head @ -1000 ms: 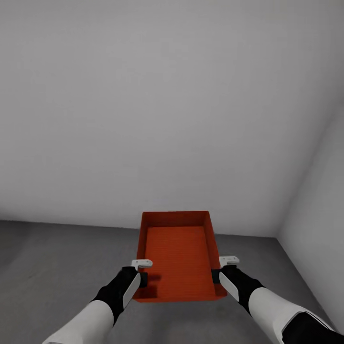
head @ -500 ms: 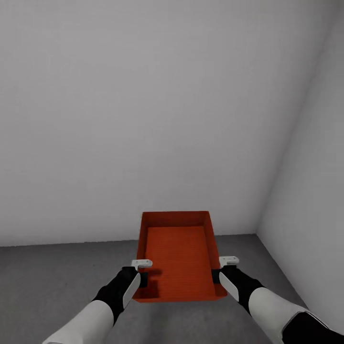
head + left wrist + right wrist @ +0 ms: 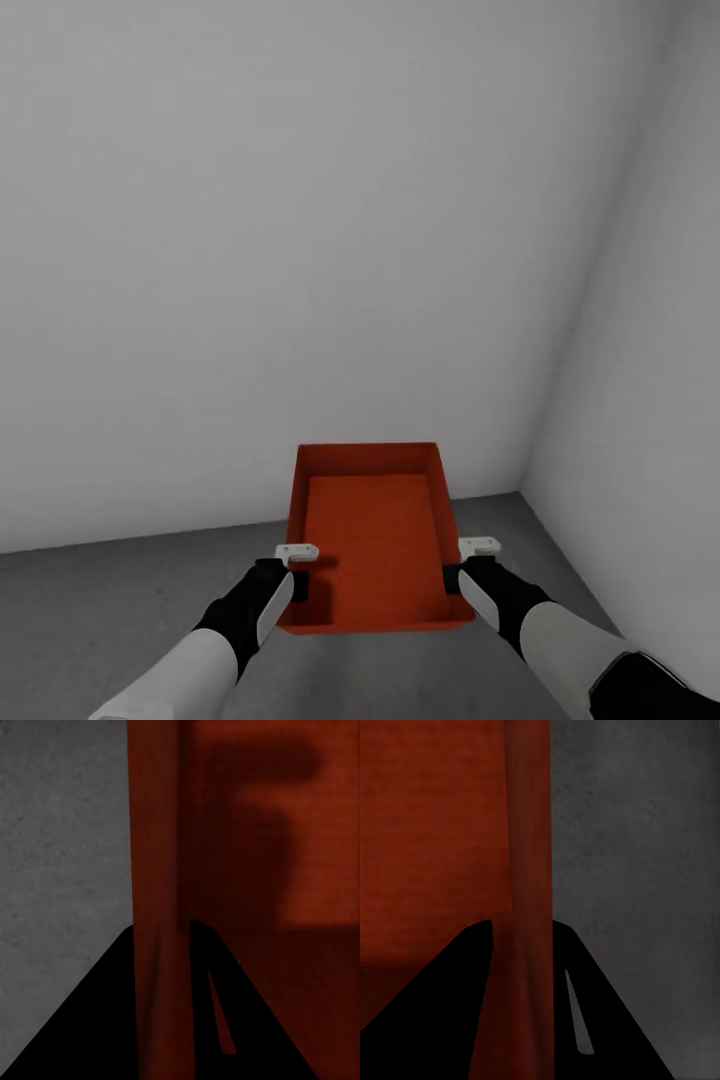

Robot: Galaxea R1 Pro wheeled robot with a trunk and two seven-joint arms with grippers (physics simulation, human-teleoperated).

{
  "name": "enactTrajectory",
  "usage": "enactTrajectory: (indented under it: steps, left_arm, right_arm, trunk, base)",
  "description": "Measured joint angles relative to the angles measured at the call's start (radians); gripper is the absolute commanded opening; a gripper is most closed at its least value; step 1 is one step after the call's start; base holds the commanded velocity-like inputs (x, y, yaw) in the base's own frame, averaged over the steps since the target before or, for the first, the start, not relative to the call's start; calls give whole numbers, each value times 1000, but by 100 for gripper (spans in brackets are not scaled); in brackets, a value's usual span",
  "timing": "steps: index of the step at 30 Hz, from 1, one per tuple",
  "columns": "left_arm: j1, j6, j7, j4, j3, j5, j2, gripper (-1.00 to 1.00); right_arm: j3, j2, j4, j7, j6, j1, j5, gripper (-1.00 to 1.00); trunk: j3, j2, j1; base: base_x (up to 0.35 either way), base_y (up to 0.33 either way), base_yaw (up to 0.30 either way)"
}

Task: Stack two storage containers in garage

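left gripper (image 3: 297, 568) clamped on left wall | storage container (image 3: 372, 540) carried at lower centre, unmoved between arms | right gripper (image 3: 468, 563) clamped on right wall | wall corner (image 3: 560, 360) drifted leftward: base turning | garage floor (image 3: 120, 600) below, set-down pending

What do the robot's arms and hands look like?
Each arm has a smooth white forearm shell that turns into a black wrist with a white panel on its side. The left hand and right hand end in black fingers, with small pale grey-white blocky pieces above them. Seen from the wrist cameras, the fingers look like dark, pointed wedges. No cables or markings show.
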Motion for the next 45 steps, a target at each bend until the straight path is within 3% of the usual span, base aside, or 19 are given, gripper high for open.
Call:
enactTrajectory:
  steps: [10, 45]
  left_arm:
    - [0, 0, -2, -7, 0, 0, 2, -100]
    - [0, 1, 0, -10, -1, 1, 2, -100]
  right_arm:
    - [-1, 0, -10, -6, 1, 0, 0, -100]
    - [-1, -2, -12, -6, 1, 0, 0, -100]
  trunk:
    - [0, 0, 0]
    - [0, 0, 0]
  base:
    - [199, 0, 203]
    - [6, 0, 3]
